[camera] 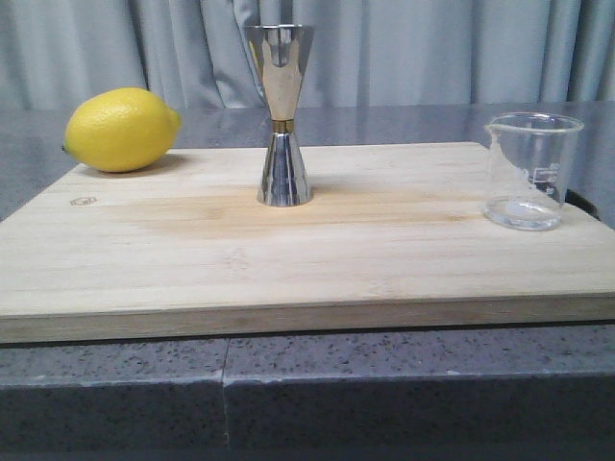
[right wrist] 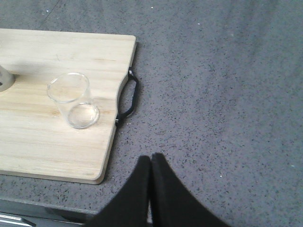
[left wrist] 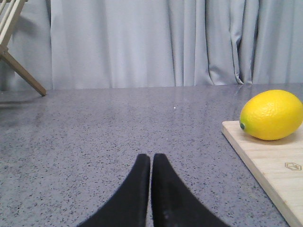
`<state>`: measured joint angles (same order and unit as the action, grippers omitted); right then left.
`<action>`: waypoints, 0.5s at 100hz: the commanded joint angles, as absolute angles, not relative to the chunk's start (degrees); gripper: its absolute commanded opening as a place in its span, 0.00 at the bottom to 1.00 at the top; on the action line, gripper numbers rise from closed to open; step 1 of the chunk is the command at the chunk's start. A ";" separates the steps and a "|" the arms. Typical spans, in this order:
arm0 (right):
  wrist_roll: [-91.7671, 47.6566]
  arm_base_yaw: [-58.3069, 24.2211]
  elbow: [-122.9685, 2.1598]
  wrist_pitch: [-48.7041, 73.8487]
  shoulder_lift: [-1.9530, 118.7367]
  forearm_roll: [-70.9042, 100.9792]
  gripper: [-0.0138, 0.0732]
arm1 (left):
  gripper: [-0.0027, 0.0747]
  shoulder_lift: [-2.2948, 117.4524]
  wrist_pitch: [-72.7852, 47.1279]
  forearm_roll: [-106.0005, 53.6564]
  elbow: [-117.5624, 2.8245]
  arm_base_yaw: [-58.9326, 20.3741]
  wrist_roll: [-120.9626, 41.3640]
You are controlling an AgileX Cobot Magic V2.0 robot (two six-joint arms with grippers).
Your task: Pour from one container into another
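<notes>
Right now a pale wooden cutting board (camera: pixel 317 250) lies across the grey speckled counter (camera: pixel 384 384), with grey curtains (camera: pixel 404 48) hanging behind. Near the middle of the board stands the steel jigger (camera: pixel 281 115), upright, a thin gold band at its narrow waist. Well off to the right of it, close to the board's right edge, sits the small glass beaker (camera: pixel 531 171), also upright, faint white marks on its side; whether it holds any liquid is hard to tell. A lemon (camera: pixel 121 130) rests at the board's far left corner. Neither arm shows from the front. The left gripper (left wrist: pixel 151 163) hangs over bare counter beside the lemon end of the board, its black fingers pressed together on nothing. The right gripper (right wrist: pixel 151 163) hovers over the counter off the board's handle (right wrist: pixel 129 97) side, apart from the beaker, fingers likewise closed tight and holding nothing.
</notes>
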<state>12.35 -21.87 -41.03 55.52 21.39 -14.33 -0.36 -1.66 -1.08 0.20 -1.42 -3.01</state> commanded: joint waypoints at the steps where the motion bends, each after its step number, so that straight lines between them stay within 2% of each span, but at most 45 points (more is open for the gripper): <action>1: 12.42 -21.91 -42.70 51.98 21.85 -15.81 0.08 | 0.01 -1.83 2.63 -1.55 0.44 -1.22 -2.84; 50: 12.42 -20.24 -42.62 51.98 18.71 -15.81 0.08 | 0.01 -1.83 2.63 -1.55 0.44 -1.22 -2.84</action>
<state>12.35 -21.45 -41.03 55.52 19.23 -14.33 -0.36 -1.66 -1.08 0.20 -1.42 -3.01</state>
